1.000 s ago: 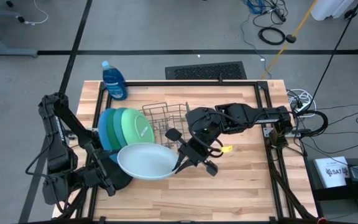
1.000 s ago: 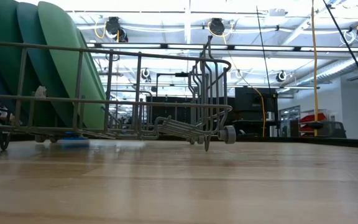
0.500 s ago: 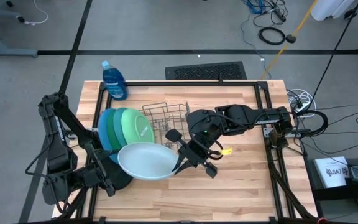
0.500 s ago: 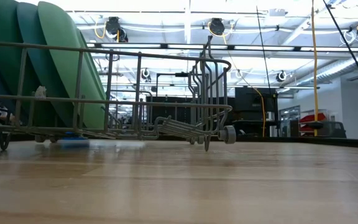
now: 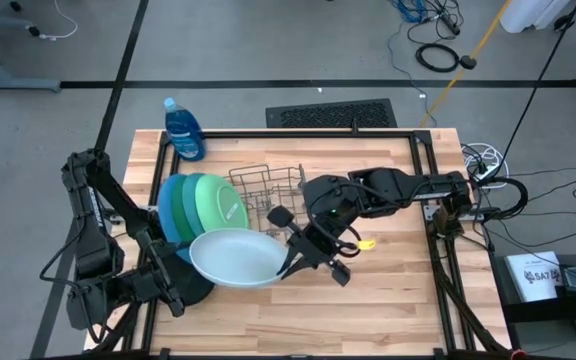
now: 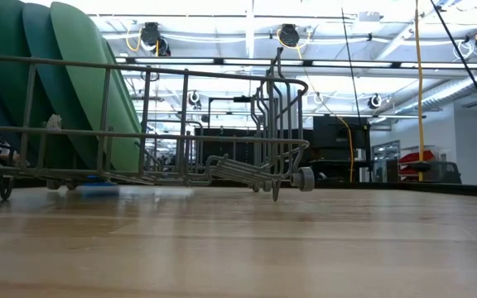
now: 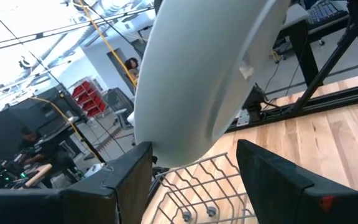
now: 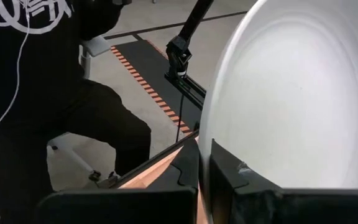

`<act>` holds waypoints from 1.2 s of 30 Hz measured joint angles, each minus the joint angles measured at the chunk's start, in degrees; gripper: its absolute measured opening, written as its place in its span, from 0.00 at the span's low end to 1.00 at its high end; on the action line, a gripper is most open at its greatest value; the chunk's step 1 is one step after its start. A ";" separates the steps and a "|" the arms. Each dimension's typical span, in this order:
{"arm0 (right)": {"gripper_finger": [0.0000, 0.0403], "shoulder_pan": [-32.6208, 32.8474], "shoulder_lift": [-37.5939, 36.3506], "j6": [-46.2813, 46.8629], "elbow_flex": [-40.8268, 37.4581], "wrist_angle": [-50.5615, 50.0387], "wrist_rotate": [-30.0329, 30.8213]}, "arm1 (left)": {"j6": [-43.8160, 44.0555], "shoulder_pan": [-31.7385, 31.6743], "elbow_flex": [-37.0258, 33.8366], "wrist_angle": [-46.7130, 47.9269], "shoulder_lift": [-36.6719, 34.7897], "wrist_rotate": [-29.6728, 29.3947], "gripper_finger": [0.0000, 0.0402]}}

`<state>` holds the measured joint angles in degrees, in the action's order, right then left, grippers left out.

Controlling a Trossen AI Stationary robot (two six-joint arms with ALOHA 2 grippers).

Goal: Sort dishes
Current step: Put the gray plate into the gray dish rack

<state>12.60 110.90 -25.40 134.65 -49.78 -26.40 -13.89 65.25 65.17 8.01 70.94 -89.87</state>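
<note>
Nothing has shifted: the right gripper still pinches the pale blue-white plate aloft beside the wire rack, the left gripper's fingers stay spread, so racking waits.

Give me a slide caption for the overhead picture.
Right fingers grip a pale plate beside the wire rack holding four plates; left fingers wait open nearby.

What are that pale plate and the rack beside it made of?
The pale plate, pinched at its rim by the right tool, looks like plastic or melamine: a smooth, even surface with a soft sheen and a thin rim, though glazed ceramic cannot be ruled out. The rack looks like grey metal wire: thin bent rods joined in a grid, possibly coated.
</note>
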 joint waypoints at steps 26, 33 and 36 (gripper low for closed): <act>0.01 -14.71 -5.53 -8.57 -0.04 -32.70 -7.93 | 2.65 -15.48 0.07 -1.68 -1.66 21.62 0.57; 0.01 -14.84 -3.96 -13.57 -0.02 -36.68 -11.58 | 4.01 -26.32 0.07 -1.31 -6.92 40.94 0.57; 0.01 -14.84 -3.96 -14.60 -0.02 -37.11 -12.56 | 5.91 -30.84 0.07 0.59 -8.08 53.11 0.57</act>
<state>-2.24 106.94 -40.00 134.63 -86.89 -38.95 -7.98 34.41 65.23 8.60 62.85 -36.76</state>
